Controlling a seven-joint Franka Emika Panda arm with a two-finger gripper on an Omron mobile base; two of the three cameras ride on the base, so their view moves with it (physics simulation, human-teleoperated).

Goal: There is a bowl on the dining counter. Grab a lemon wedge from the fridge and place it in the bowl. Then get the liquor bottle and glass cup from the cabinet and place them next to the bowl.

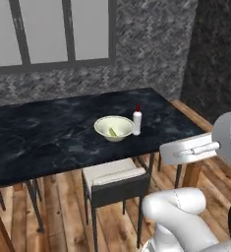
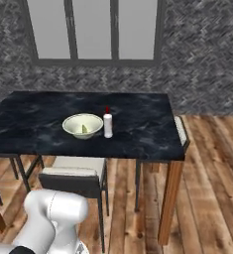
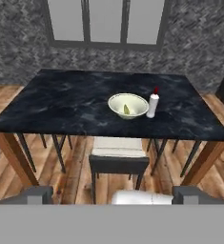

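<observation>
- The bench point(image 3: 61, 107), a dark veined marble slab, is seen across the middle of the hand view, with a window in the brick wall at the upper part of the frame.
- The bowl point(image 3: 127, 106) is found just right of the bench's centre; the lemon wedge point(image 3: 126, 110) is lying inside it, so that step is judged complete.
- The liquor bottle point(image 3: 153, 105) is stood upright just beside the bowl on its right side in the frame, apparently not quite touching, as the task requires.
- A glass cup is yet to be placed beside the bowl.
- A chair point(image 3: 118, 155) is tucked under the bench's near edge.
- The gripper point(image 3: 112, 194) is held well back from the bench, fingers point(image 3: 37, 194) spread wide and empty, which is consistent with the bottle having been let go.
</observation>
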